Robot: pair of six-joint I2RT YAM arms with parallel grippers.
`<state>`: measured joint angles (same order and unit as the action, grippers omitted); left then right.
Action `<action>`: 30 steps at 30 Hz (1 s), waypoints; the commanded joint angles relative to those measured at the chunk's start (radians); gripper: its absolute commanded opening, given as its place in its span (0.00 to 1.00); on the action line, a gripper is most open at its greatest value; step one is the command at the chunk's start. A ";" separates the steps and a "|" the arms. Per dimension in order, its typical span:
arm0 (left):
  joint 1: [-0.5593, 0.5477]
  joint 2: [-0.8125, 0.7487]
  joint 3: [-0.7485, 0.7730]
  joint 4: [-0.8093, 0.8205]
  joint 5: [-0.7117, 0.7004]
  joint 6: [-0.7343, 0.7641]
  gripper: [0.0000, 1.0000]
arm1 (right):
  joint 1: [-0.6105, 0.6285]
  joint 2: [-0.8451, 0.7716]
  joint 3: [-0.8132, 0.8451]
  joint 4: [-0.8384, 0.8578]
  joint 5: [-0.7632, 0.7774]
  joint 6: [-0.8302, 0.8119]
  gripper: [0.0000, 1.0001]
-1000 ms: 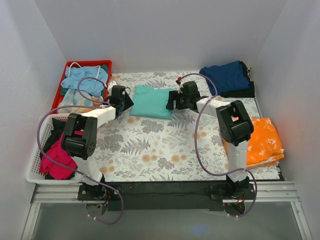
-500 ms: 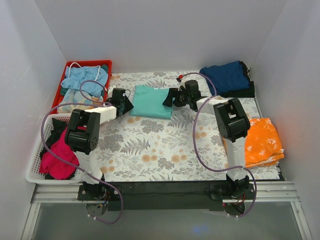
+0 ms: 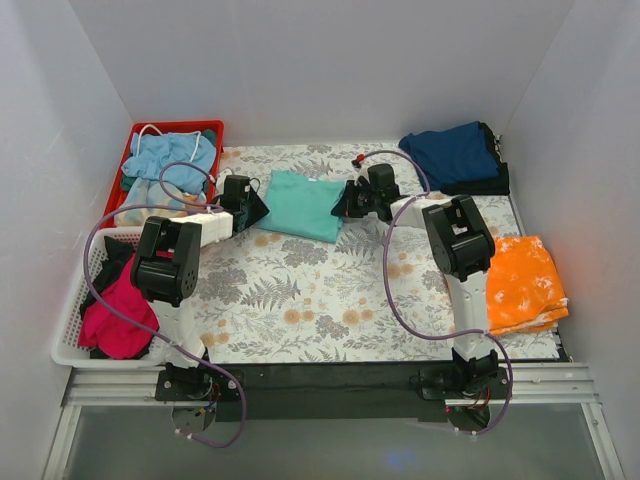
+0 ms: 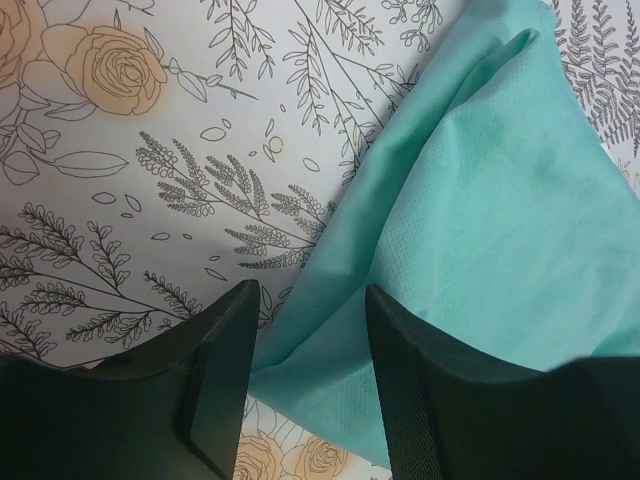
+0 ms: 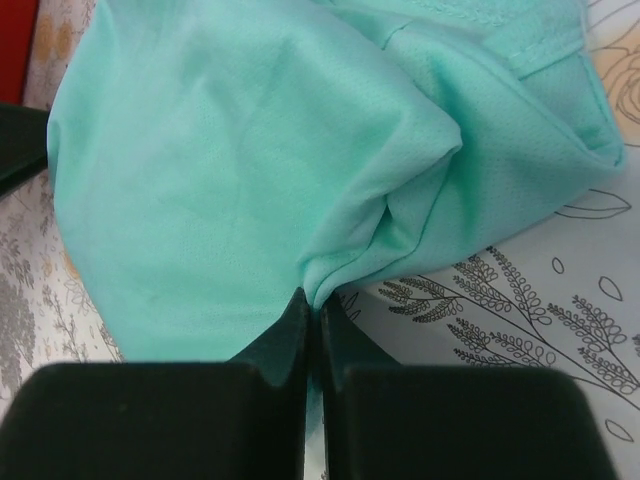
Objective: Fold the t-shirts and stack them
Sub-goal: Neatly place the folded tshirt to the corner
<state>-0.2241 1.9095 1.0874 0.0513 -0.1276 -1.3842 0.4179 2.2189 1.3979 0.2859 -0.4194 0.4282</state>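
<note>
A folded teal-green t-shirt (image 3: 300, 203) lies on the flowered table (image 3: 300, 300) at the back middle. My left gripper (image 3: 258, 208) is at its left edge, open; in the left wrist view the jaws (image 4: 312, 385) straddle the teal cloth (image 4: 500, 230) edge without pinching it. At the shirt's right edge, my right gripper (image 3: 343, 205) is shut on a bunched fold of the teal cloth (image 5: 220, 150), the pinch showing at the fingertips (image 5: 313, 315). A navy blue t-shirt (image 3: 455, 155) lies folded at the back right.
An orange mottled t-shirt (image 3: 525, 280) lies at the right edge. A red bin (image 3: 135, 135) at the back left holds light blue clothes. A white basket (image 3: 70, 325) at the left front holds a magenta t-shirt (image 3: 115, 315). White walls enclose the table.
My right gripper moved in a little to the shirt's right edge and went from open to shut on a fold of it. The left gripper has come down a little.
</note>
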 commanded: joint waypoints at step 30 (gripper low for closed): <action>0.000 -0.093 -0.086 -0.025 0.077 -0.044 0.45 | -0.303 0.034 0.587 -0.564 0.855 -0.611 0.01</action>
<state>-0.2241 1.8553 1.0138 0.0685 -0.0765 -1.4227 0.1669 2.1853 1.8580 -0.2562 0.3004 -0.0849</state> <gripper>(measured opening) 0.446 0.032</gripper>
